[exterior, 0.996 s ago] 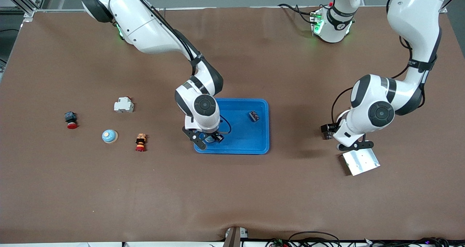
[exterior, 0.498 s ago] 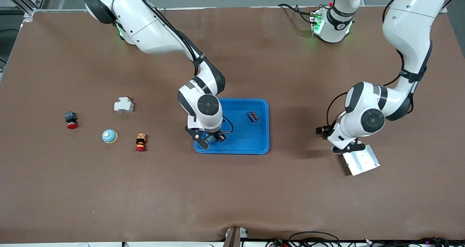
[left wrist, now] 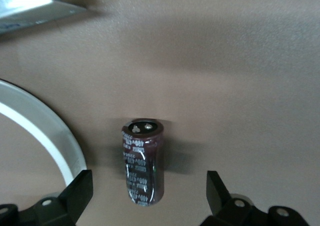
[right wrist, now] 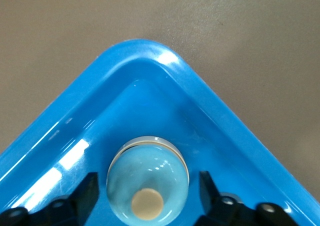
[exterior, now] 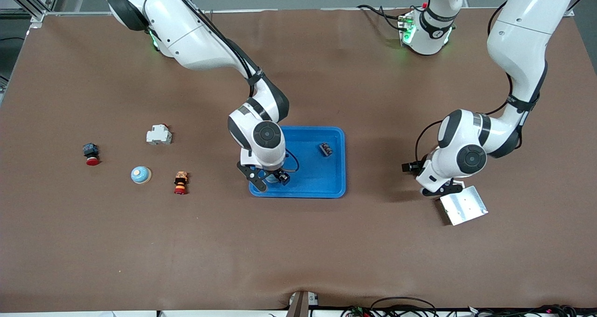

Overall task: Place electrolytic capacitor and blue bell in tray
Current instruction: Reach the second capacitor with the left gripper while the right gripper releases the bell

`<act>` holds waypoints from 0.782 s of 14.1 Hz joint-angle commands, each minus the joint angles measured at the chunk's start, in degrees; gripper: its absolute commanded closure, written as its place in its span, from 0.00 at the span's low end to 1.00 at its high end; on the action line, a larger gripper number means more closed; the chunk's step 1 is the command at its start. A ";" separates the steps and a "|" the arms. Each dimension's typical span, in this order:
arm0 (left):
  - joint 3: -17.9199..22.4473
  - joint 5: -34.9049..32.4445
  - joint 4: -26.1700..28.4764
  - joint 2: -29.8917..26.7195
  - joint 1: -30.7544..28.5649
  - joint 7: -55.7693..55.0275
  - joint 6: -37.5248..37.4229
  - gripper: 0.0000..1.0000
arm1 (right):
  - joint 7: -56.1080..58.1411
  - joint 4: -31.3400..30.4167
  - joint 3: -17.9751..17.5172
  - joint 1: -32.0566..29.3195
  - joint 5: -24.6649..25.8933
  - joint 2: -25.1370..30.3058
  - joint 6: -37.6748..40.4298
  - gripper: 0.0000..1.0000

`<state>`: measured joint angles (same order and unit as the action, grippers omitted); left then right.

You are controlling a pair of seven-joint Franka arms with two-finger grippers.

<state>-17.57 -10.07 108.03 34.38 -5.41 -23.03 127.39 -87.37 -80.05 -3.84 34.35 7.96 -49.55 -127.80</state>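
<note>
A light-blue bell (right wrist: pixel 148 183) with a tan knob sits in a corner of the bright-blue tray (right wrist: pixel 200 96), the corner nearest the front camera at the right arm's end. My right gripper (right wrist: pixel 147 186) is open around it, with a gap on each side. In the front view this gripper (exterior: pixel 269 179) hangs over that corner of the tray (exterior: pixel 312 179). The dark electrolytic capacitor (left wrist: pixel 142 166) lies on its side on the brown table. My left gripper (left wrist: pixel 148 183) is open and straddles it without touching. In the front view, the left gripper (exterior: pixel 440 189) hides the capacitor.
A small dark part (exterior: pixel 326 148) lies in the tray. A metal plate (exterior: pixel 463 206) lies beside the left gripper. Toward the right arm's end are a second light-blue bell (exterior: pixel 140 175), a white breaker (exterior: pixel 159 134), a red button (exterior: pixel 91 154) and an orange-red button (exterior: pixel 180 182).
The right gripper has opened and let go of the bell in the tray corner. The left arm has shifted a little toward the tray, beside the metal plate.
</note>
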 commanded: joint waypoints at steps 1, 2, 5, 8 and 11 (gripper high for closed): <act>-0.19 -1.53 -0.54 0.95 0.31 -2.19 0.58 0.00 | -1.31 1.66 0.59 0.81 1.53 -0.82 0.44 0.00; -0.19 -1.53 -0.54 1.22 0.31 -2.89 0.66 0.00 | -0.87 1.66 0.59 0.55 1.62 -0.82 0.79 0.00; -0.19 -1.53 -0.63 1.66 0.40 -3.07 0.93 0.00 | 1.93 2.18 0.41 -0.33 1.88 -0.55 2.80 0.00; -0.19 -1.53 -0.63 1.92 0.40 -3.42 1.45 0.00 | 6.68 6.83 -0.11 -2.35 0.92 -0.47 10.44 0.00; -0.19 -1.53 -0.89 2.10 0.40 -4.92 1.54 0.25 | 10.28 9.47 -0.73 -4.73 -0.84 0.32 16.86 0.00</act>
<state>-17.64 -10.07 107.94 35.88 -5.16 -26.18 128.43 -80.01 -72.77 -3.16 31.73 8.11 -49.49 -114.84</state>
